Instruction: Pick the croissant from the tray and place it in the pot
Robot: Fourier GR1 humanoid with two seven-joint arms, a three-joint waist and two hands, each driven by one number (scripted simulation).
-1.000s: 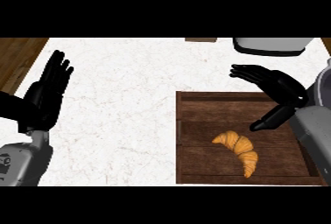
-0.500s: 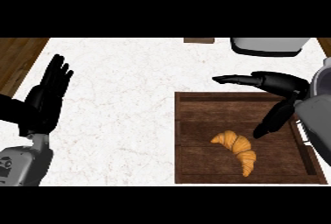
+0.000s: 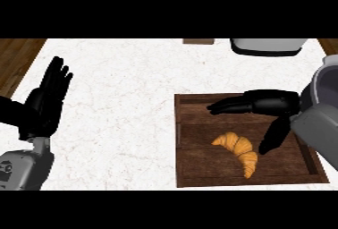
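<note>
At the left edge the left hand (image 3: 43,105) rests open over the white counter (image 3: 125,89), fingers up and straight, holding nothing. Further right lies the wooden tray (image 3: 188,170), and the croissant (image 3: 239,148) sits on its floor, in the near half, just left of centre, tip pointing at the near rim. The right hand (image 3: 267,103) hovers over the tray just beyond the croissant. Its fingers reach leftward and its thumb (image 3: 274,136) hangs down beside the pastry's right flank, so it is wide open and grips nothing. To grasp well, it should probably lower so fingers and thumb straddle the thick middle, then close. The pot (image 3: 267,46) waits at the far right edge, well apart.
</note>
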